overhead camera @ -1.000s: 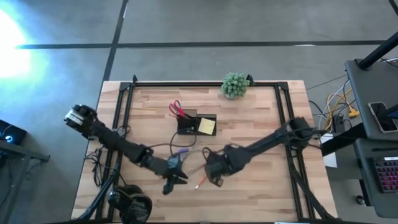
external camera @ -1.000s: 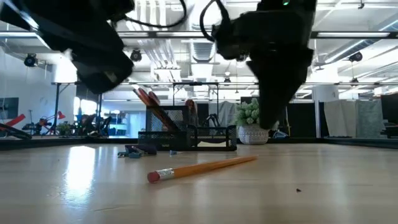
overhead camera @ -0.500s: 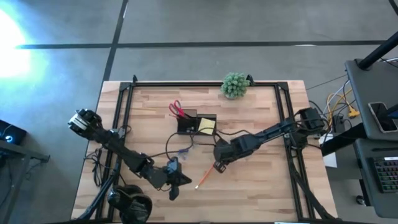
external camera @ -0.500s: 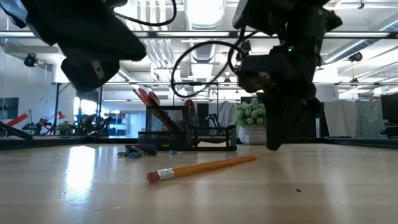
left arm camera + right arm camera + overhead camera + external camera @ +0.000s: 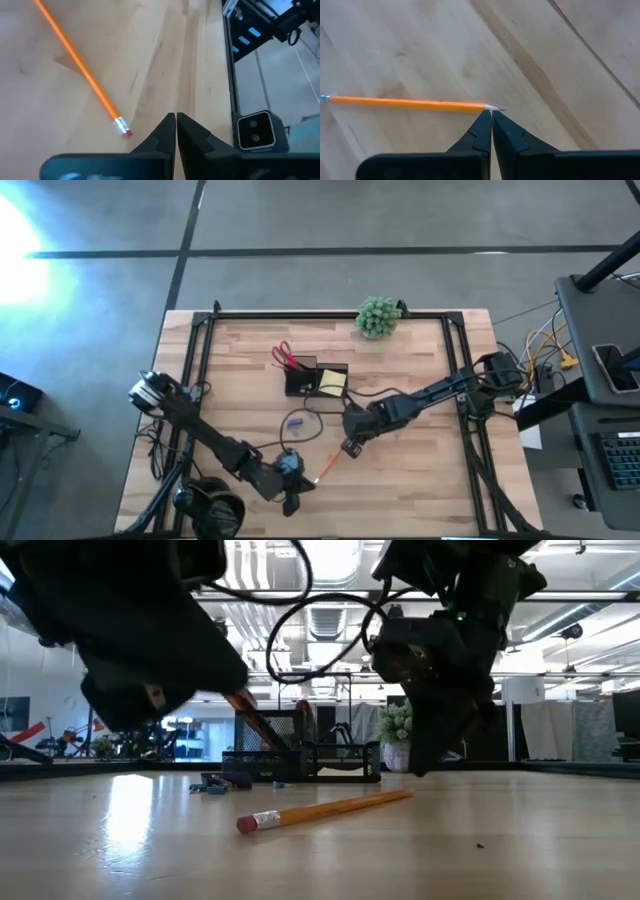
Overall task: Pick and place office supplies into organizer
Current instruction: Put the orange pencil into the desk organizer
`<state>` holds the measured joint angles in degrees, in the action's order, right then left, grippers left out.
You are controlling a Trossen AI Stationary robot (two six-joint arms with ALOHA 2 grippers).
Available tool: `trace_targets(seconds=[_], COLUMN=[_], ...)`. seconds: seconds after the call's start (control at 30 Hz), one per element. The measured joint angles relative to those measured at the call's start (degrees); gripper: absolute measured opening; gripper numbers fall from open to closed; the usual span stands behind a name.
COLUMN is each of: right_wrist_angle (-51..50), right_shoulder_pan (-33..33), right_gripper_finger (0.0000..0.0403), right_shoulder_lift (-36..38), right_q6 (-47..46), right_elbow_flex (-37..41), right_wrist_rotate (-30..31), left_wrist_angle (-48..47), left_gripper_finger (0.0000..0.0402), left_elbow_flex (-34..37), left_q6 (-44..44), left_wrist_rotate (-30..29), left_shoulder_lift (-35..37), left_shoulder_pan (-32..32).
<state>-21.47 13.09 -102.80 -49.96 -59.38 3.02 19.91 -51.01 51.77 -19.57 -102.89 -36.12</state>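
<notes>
Right gripper (image 5: pixel 491 116) is hanging fingers pressed together, empty, tips just beside the sharpened point of the orange pencil (image 5: pixel 326 464) lying flat on the wooden table (image 5: pixel 420 480). Left gripper (image 5: pixel 176 120) is also pinched closed on nothing, sitting near the pencil's eraser end. Beyond the right gripper, the black organizer (image 5: pixel 315 381) is holding red-handled scissors (image 5: pixel 283 355) and yellow sticky notes (image 5: pixel 333 380); a small purple item (image 5: pixel 294 420) is lying between.

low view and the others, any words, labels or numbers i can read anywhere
None can be read.
Orange wooden pencil: no print visible on its barrel.
Square yellow sticky-note pad: looks blank, too small to be sure.
Black mesh desk organizer: no label visible.
</notes>
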Motion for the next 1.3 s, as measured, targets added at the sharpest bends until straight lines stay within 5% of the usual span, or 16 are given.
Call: trace_targets(seconds=[0.33,1.3], right_wrist_angle=[1.0,6.7], right_shoulder_pan=[-0.2,-1.1], right_gripper_finger=[0.0008,0.0008], right_shoulder_lift=[-0.3,-2.9], right_q6=[2.2,5.0], right_elbow_flex=[1.5,1.6], right_wrist_rotate=[-0.6,-1.9], left_wrist_angle=[0.5,0.1], left_gripper_finger=[0.0,0.0], left_elbow_flex=[-7.1,-6.8], left_q6=[0.4,0.4], left_wrist_rotate=[1.0,-0.4], left_shoulder_lift=[-8.5,-8.7], left_shoulder_pan=[0.1,0.2])
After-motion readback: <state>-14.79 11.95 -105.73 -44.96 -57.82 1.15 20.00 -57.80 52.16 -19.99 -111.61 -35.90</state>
